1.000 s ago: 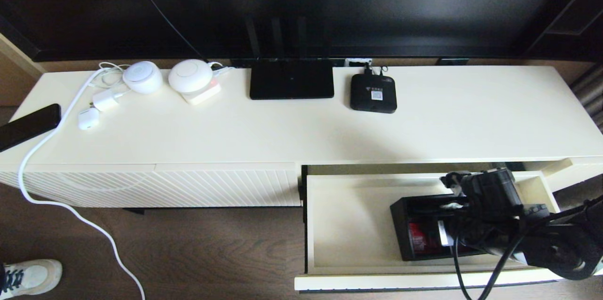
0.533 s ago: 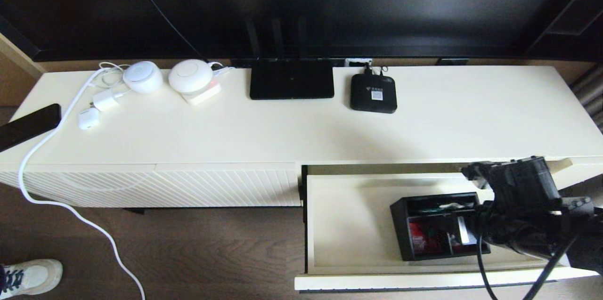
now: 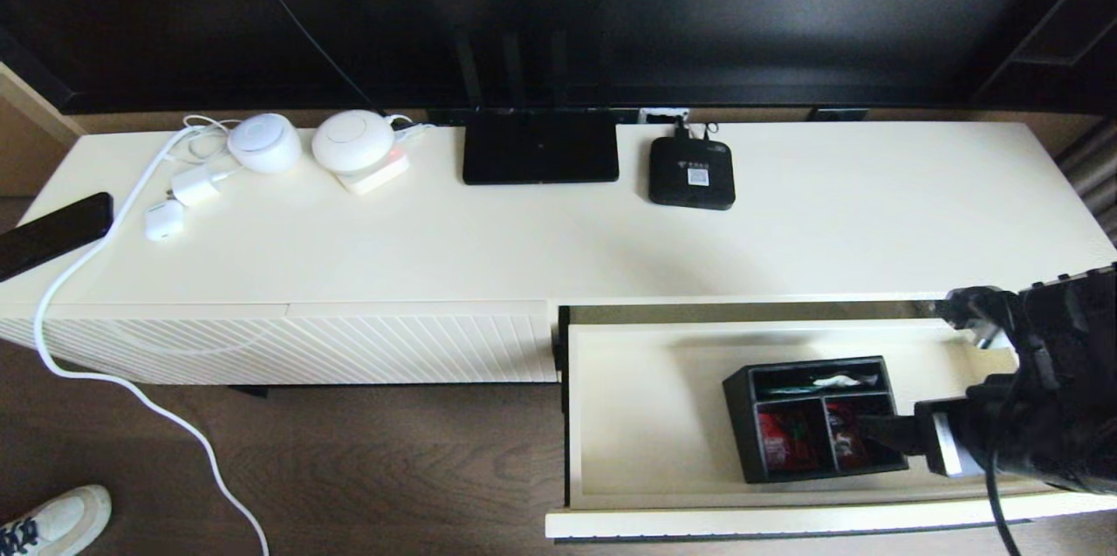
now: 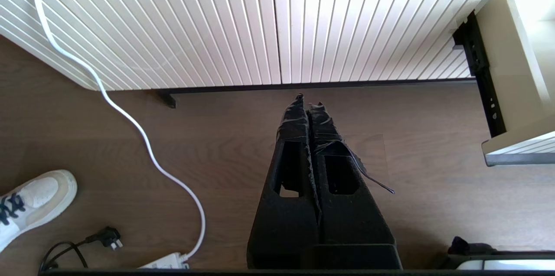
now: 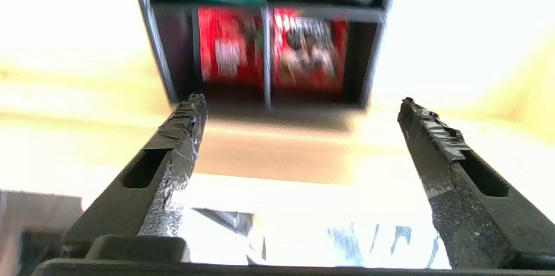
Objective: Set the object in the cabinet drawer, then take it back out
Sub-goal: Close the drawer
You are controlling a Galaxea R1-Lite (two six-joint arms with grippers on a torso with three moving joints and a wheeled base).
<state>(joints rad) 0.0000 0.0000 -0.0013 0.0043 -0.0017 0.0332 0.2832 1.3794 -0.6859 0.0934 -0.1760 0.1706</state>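
Observation:
The black organizer box [image 3: 816, 421] rests on the floor of the open cream drawer [image 3: 646, 416], toward its right half, with red packets in two compartments. In the right wrist view the box [image 5: 269, 42] lies just beyond the fingertips, untouched. My right gripper [image 3: 873, 434] is at the box's right side, open and holding nothing; its fingers [image 5: 186, 120] stand wide apart around the gripper's middle [image 5: 303, 102]. My left gripper [image 4: 308, 102] hangs shut and empty over the wooden floor, out of the head view.
On the cabinet top stand a flat black router [image 3: 539, 146], a small black set-top box [image 3: 691, 173], white round devices [image 3: 352, 140] and a phone [image 3: 52, 233]. A white cable [image 3: 105, 364] drops past the diagonally ribbed front [image 3: 349, 346]. A shoe [image 3: 52, 521] is at the lower left.
My right arm has risen at the organizer box, its gripper now open wider. The box stays in the drawer and now shows more fully.

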